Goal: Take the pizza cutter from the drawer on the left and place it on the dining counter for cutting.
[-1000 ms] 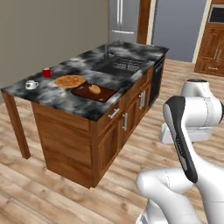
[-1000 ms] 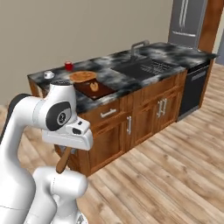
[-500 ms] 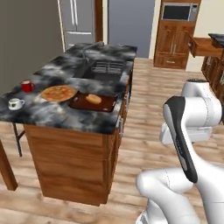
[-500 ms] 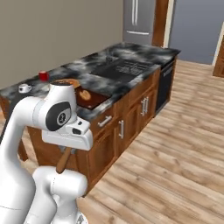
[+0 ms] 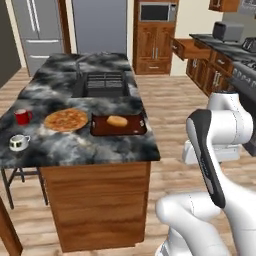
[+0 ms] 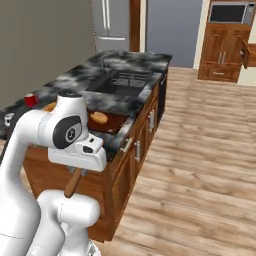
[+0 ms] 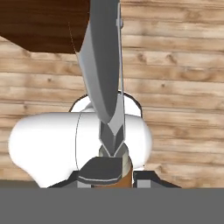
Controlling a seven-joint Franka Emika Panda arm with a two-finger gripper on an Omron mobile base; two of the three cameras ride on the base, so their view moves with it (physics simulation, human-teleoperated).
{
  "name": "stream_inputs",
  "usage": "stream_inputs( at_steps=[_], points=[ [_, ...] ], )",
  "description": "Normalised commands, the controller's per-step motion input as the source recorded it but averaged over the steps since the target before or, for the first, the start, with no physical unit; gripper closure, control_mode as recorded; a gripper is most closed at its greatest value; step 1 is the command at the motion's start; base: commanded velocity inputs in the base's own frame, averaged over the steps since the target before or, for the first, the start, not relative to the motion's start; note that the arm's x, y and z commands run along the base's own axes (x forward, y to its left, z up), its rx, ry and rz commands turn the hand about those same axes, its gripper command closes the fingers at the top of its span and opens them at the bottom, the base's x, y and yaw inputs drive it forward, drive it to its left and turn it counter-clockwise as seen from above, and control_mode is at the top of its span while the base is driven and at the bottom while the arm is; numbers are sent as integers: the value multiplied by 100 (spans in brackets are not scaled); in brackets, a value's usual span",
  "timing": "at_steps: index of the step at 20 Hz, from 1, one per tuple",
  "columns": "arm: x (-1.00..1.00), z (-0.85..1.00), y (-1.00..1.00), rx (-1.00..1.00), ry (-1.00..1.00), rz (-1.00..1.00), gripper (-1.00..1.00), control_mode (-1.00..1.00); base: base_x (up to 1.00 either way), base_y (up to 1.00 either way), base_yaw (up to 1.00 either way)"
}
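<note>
Brown wood pokes out below the robot's hand: that is the handle of the pizza cutter (image 6: 73,183), hanging at the front of the arm, low beside the end of the dining counter (image 6: 131,102). From the hand's own camera the grey wheel of the cutter (image 7: 105,65) runs edge-on up the middle, with plank floor behind it. The gripper (image 7: 114,174) has its two dark fingers (image 7: 101,170) pinched onto the handle right at its top, so the tool is held and off every surface.

On the marbled stone top sit a round orange pizza (image 5: 66,120), a dark tray (image 5: 119,125) with a bread roll (image 5: 117,120) on it just beside the pizza, a red cup (image 5: 22,116) and a white cup (image 5: 18,142) near the left edge. The inset sink (image 5: 105,83) lies further along the top.

Well apart, at the wall cabinets on the right, the drawer (image 5: 188,48) stands pulled out under the wall counter. A steel fridge (image 5: 37,27) stands at the back.
</note>
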Motion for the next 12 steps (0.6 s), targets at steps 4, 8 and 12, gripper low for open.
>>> stream_inputs(
  at_steps=[4, 8, 12],
  points=[
    [0, 0, 0, 0, 0, 0, 100, 100, 0, 100, -45],
    [0, 0, 0, 0, 0, 0, 100, 100, 0, 100, -36],
    [0, 0, 0, 0, 0, 0, 100, 100, 0, 100, -17]
  ],
)
